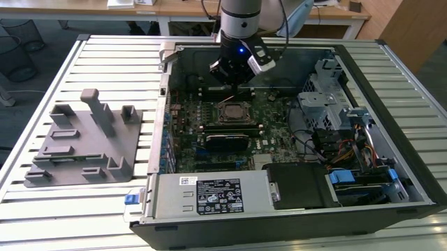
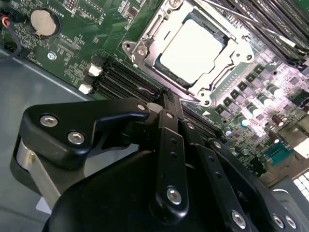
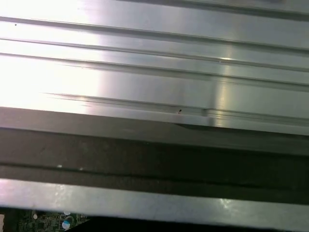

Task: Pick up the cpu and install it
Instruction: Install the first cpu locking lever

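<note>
Scene: an open computer case [image 1: 412,157] lies on a slatted metal surface [image 1: 84,209], with the motherboard [image 1: 279,136] facing up.
Cpu: the cpu [image 2: 192,48] sits flat inside the socket frame [image 2: 140,50] on the motherboard, silvery top up. In the exterior view it lies near the middle of the case, a little toward 11 o'clock.
Gripper: the gripper [image 1: 234,86] hangs from the arm [image 1: 241,21] inside the case, at 12 o'clock from the cpu in the exterior view, near it but apart from it.
Fingers: the fingers [image 2: 169,145] are drawn together to a narrow tip with nothing between them. In the second wrist view the tip stands over the memory slots [image 2: 125,82] just beside the socket frame. Whether it touches the board I cannot tell.
Holder tray: a grey holder tray [image 1: 84,151] rests on the surface at 9 o'clock from the case, well apart from the gripper.
Power supply: a metal power supply [image 1: 209,196] fills the case's corner at 6 o'clock from the cpu.
Battery: a round coin battery [image 2: 43,21] sits on the board, well apart from the socket frame.
First wrist view: bright slats of the surface, a dark band beside them, and a sliver of green board at the picture's edge.
</note>
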`<state>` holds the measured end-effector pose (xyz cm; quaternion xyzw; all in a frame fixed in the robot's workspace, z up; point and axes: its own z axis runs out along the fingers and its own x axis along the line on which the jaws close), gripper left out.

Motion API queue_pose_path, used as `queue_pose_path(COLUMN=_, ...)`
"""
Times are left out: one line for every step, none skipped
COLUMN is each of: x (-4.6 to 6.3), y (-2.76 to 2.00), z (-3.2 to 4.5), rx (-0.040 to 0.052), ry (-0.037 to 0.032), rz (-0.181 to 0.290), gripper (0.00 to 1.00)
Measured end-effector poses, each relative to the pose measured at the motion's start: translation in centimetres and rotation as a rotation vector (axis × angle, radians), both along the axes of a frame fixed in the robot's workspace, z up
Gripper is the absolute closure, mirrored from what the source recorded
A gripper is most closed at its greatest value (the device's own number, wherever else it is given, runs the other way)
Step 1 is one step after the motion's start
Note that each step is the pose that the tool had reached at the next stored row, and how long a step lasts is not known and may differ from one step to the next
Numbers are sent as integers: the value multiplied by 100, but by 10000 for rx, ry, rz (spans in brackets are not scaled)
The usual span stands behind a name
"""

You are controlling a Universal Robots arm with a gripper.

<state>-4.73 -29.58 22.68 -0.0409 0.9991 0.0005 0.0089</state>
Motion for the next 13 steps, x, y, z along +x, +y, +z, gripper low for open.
queue_pose_path(x=7, y=0, z=-7, rx=-1, ry=1, rz=0, gripper=89)
queue_pose_path(x=16, y=1, z=-14, rx=0, ry=0, rz=0, gripper=89)
queue_pose_path(x=26, y=4, z=-21, rx=-1, ry=1, rz=0, gripper=89)
queue_pose_path(x=40, y=8, z=-30, rx=0, ry=0, rz=0, gripper=89)
queue_pose_path(x=52, y=9, z=-42, rx=0, ry=1, rz=0, gripper=89)
queue_pose_path(x=61, y=11, z=-54, rx=0, ry=1, rz=0, gripper=89)
queue_pose_path(x=69, y=13, z=-65, rx=1, ry=1, rz=0, gripper=89)
queue_pose_path(x=77, y=14, z=-77, rx=1, ry=1, rz=-1, gripper=89)
queue_pose_path(x=84, y=14, z=-89, rx=1, ry=1, rz=0, gripper=89)
queue_pose_path(x=90, y=14, z=-103, rx=2, ry=1, rz=-1, gripper=89)
queue_pose_path(x=100, y=15, z=-118, rx=2, ry=1, rz=-1, gripper=89)
queue_pose_path(x=110, y=16, z=-134, rx=3, ry=1, rz=0, gripper=89)
queue_pose_path(x=118, y=16, z=-152, rx=3, ry=1, rz=0, gripper=89)
